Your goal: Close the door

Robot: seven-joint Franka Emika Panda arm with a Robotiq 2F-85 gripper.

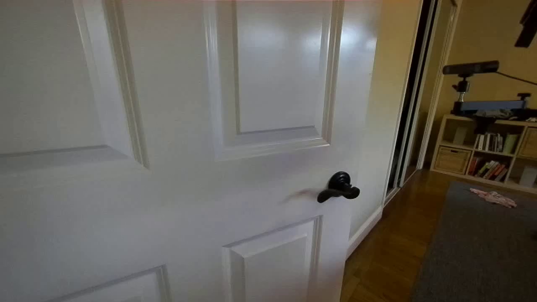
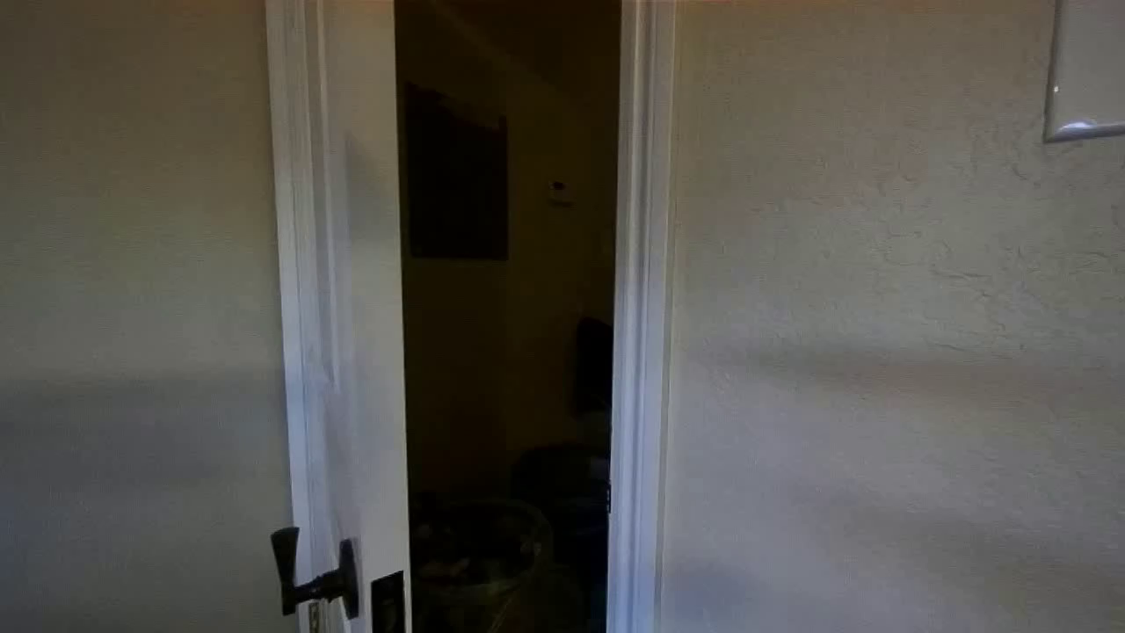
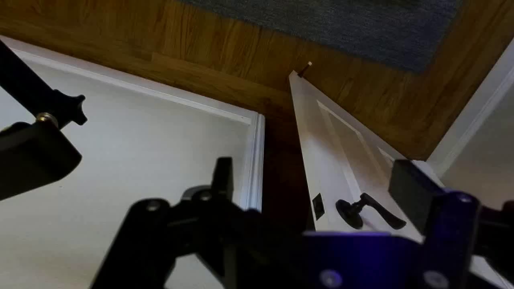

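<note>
One door (image 3: 347, 160) ajar, wrist-view-only doorstop (image 3: 305, 70)

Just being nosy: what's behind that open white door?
Past the door, an exterior view shows a dark rectangle on a wall and, apparently, a round container, contents too dark to tell. The door covers whatever's directly behind.

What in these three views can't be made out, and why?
Door, in an exterior view: top, bottom and left side cut off by picture edges.
Door beside its lever handle, wrist view: partly hidden by the fingers.
Books, in an exterior view: titles too small.
Round container, in an exterior view: contents lost in darkness.
Pale wall panel, in an exterior view: cut off at top and right.
</note>
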